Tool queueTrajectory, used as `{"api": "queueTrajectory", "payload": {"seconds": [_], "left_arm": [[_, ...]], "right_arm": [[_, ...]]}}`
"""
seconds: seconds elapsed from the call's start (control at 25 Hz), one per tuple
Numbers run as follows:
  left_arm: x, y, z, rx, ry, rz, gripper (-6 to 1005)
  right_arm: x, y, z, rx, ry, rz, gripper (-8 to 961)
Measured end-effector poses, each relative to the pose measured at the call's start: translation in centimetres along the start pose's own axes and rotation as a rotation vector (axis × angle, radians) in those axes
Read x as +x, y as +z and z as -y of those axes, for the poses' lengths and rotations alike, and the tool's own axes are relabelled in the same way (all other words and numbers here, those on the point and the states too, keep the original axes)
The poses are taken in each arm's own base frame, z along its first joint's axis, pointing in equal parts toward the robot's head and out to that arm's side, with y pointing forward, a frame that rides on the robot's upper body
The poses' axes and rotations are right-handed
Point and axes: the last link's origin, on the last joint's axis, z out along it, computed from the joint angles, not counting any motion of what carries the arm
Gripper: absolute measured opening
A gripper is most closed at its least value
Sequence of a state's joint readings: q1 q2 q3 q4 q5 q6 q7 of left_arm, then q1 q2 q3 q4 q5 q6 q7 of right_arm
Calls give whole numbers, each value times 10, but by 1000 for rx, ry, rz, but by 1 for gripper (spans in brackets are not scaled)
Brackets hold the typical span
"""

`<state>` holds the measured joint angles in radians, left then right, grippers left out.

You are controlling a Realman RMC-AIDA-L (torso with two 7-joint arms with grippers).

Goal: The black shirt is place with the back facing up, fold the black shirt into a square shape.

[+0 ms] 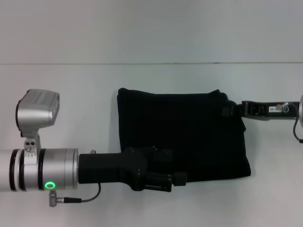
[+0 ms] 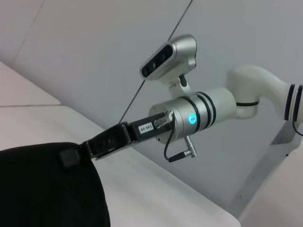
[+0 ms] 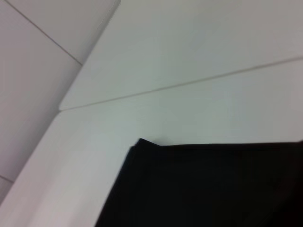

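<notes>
White worktop [image 1: 57, 85] is spreading across the whole scene, with a seam running across it behind the shirt. Lying at its middle is the black shirt [image 1: 182, 135], already gathered into a compact, roughly square block with a slightly ragged right side. Reaching in from the left, the left gripper [image 1: 177, 179] is hovering over the shirt's near edge; its jaws are apart, black against black. Coming in from the right, the right gripper [image 1: 229, 109] is meeting the shirt's far right corner, jaws seemingly clamped on the cloth there. Folding is looking close to finished. My guess for the next move: letting go cleanly and lifting away without dragging the layers apart.
</notes>
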<state>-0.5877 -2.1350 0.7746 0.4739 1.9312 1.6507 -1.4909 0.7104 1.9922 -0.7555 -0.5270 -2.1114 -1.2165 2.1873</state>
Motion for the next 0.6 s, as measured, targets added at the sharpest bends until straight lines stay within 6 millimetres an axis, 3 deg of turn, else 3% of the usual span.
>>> {"api": "queueTrajectory", "payload": {"seconds": [0.24, 0.48, 0.52, 0.6], "left_arm": [[5, 0, 8, 45, -18, 1, 950], [17, -4, 29, 176, -55, -45, 949], [26, -7, 45, 277, -102, -76, 949], [32, -10, 56, 342, -136, -95, 949]], "right_arm": [[9, -1, 7, 14, 33, -11, 107], [12, -2, 10, 19, 26, -15, 113], [12, -3, 10, 19, 26, -13, 114], [10, -7, 11, 20, 23, -8, 116]]}}
